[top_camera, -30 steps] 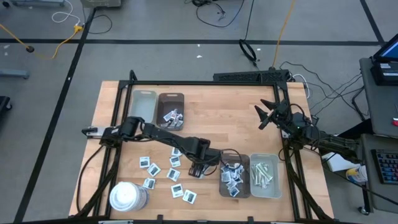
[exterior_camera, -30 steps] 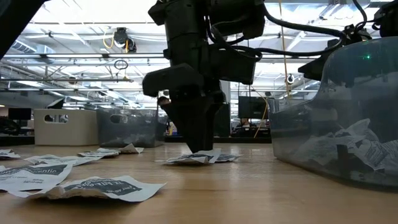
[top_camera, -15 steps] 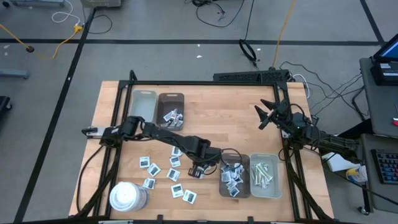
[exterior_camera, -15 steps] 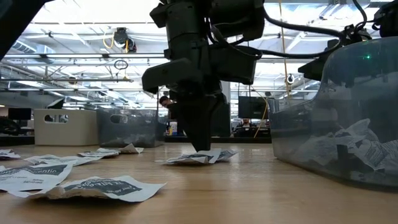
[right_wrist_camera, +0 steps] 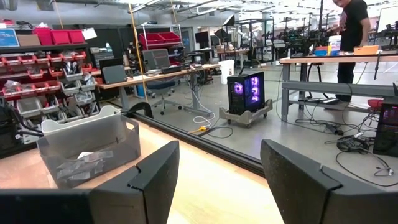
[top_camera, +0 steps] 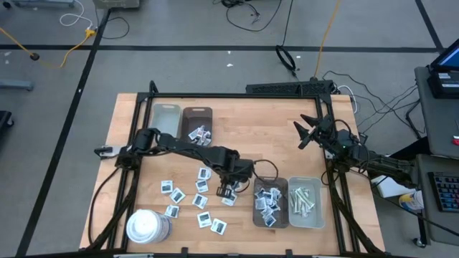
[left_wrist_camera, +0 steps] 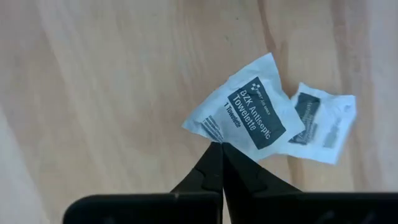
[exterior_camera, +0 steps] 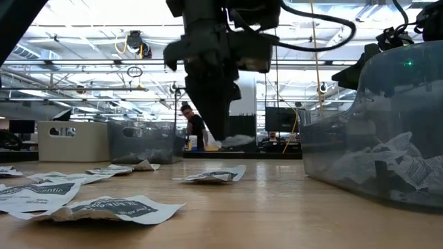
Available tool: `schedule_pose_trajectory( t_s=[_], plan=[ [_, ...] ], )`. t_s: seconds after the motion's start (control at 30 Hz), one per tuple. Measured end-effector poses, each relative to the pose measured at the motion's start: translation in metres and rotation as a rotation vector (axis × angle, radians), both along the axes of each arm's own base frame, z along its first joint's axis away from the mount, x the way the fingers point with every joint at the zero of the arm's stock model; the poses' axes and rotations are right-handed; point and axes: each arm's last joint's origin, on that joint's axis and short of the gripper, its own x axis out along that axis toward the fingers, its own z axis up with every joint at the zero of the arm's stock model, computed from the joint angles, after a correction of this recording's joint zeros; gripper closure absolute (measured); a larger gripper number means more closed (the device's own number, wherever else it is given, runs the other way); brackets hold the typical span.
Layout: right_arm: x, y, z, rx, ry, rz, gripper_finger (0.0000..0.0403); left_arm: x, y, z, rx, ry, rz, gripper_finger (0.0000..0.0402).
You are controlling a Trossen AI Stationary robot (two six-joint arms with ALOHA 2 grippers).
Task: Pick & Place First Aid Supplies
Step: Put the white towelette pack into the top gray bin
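Now we have the left gripper (left_wrist_camera: pixel 219 149) pinched shut on one corner of a small flat square white packet with dark-blue print (left_wrist_camera: pixel 249 115), and in the low view that packet (exterior_camera: pixel 234 141) hangs clear of the wooden table (top_camera: pixel 272 136). In the high view the left gripper (top_camera: pixel 228 190) sits near the table's middle, with the held packet too small to make out beneath it. A second white packet (left_wrist_camera: pixel 320 122) lies on the wood just beside the held one; the low view shows it flat on the table (exterior_camera: pixel 216 174).

We judge the step to be the carry: the pick looks done and the placing is not. At about three o'clock of the gripper stands the dark rectangular tray holding white packets (top_camera: pixel 269 203), with a clear rectangular tray of pale wrapped strips (top_camera: pixel 305 203) touching its far side. The next move calls for keeping the thin corner grip, travelling over the rim of the other dark tray, at about eleven o'clock, and only then spreading the fingers.

More loose white packets (top_camera: pixel 188 198) lie at about nine o'clock of the gripper, near a large white round cylinder (top_camera: pixel 147 226).

The right gripper (top_camera: pixel 307 132) waits near the table's right edge with its fingers spread and empty.
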Motion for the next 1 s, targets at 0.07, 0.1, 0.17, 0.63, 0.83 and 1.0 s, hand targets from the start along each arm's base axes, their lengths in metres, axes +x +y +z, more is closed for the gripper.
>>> schedule_pose_trajectory(
  t_s=[0.07, 0.1, 0.17, 0.63, 0.83, 1.0],
  plan=[
    [0.000, 0.000, 0.000, 0.000, 0.000, 0.000, 0.0181, -0.002, 0.004, 0.006, -0.019, 0.003, 0.017, 0.0401],
    [0.000, 0.000, 0.000, 0.000, 0.000, 0.000, 0.0181, -0.004, 0.005, 0.010, -0.028, 0.005, 0.026, 0.0401],
    [0.000, 0.000, 0.000, 0.000, 0.000, 0.000, 0.0183, -0.008, 0.008, 0.018, -0.035, 0.009, 0.038, 0.0401],
    [0.000, 0.000, 0.000, 0.000, 0.000, 0.000, 0.0182, -0.048, 0.047, 0.091, -0.059, -0.005, 0.203, 0.0401],
    [0.000, 0.000, 0.000, 0.000, 0.000, 0.000, 0.0182, -0.069, 0.090, 0.112, -0.056, 0.008, 0.433, 0.0401],
    [0.000, 0.000, 0.000, 0.000, 0.000, 0.000, 0.0182, -0.086, 0.135, 0.124, -0.065, 0.002, 0.649, 0.0401]
  ],
)
